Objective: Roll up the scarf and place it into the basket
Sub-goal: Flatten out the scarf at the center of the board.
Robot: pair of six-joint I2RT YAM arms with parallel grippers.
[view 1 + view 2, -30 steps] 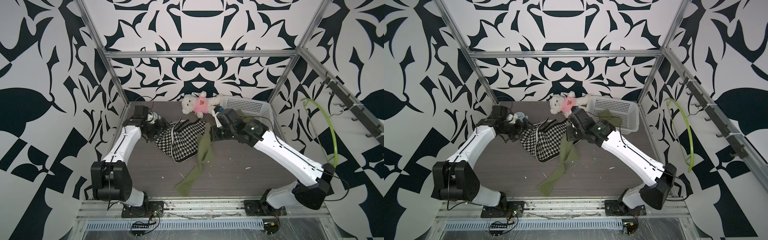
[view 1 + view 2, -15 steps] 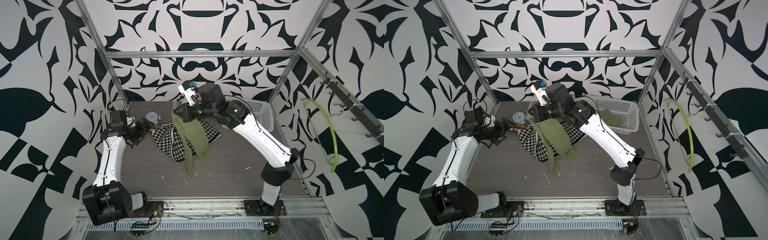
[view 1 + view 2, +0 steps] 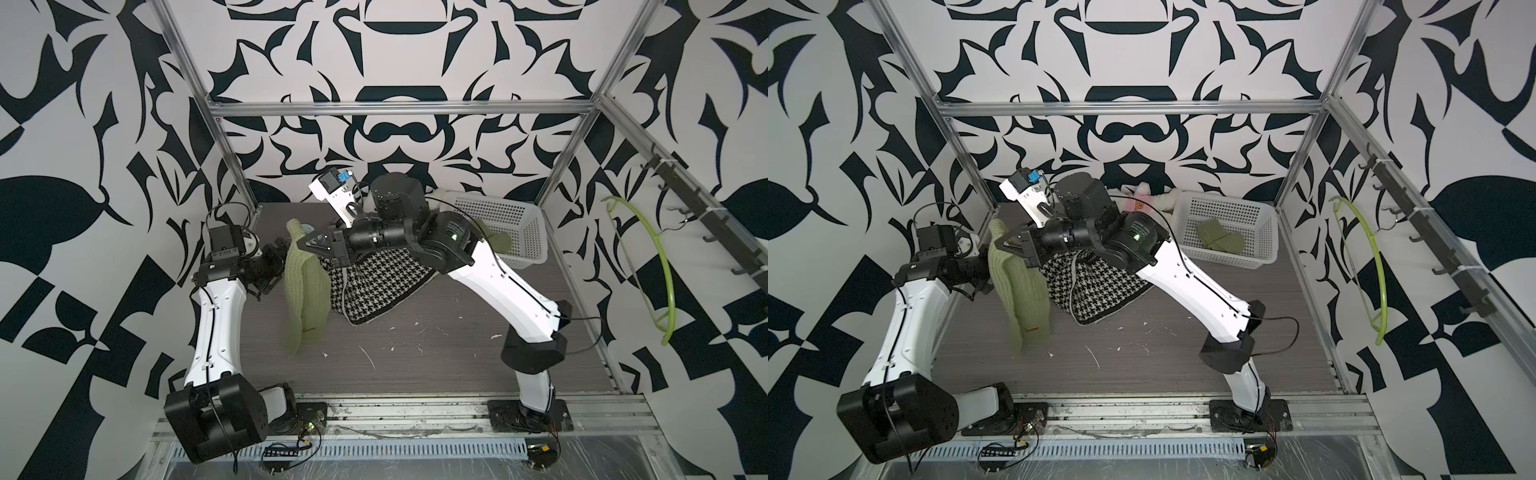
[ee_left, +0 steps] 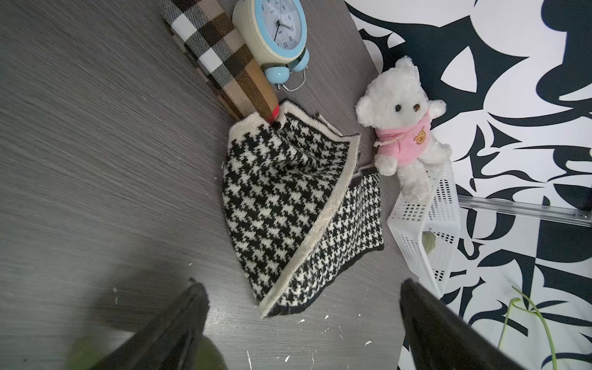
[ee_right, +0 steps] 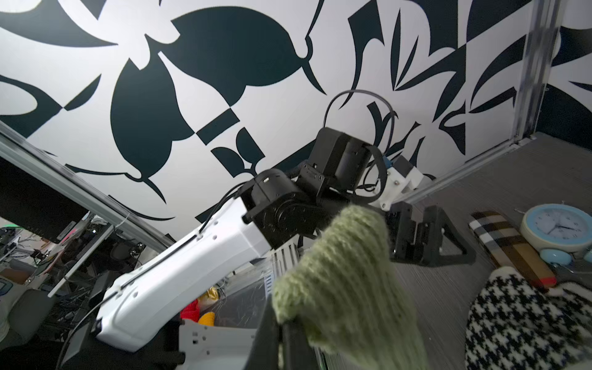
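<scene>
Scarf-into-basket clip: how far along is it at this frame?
Done: one green knit bundle lies in the basket. In hand: right gripper shut on the green scarf, which hangs unrolled; left gripper open beside it. Left: rolling it and putting it in the basket.

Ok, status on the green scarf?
Right gripper shut on green scarf, hanging unrolled. Left gripper open beside it. Basket holds another green knit piece; houndstooth scarf lies below.

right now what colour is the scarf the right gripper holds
Pale olive green knit. The scarf, hanging from the right gripper, shows best in a top view.
</scene>
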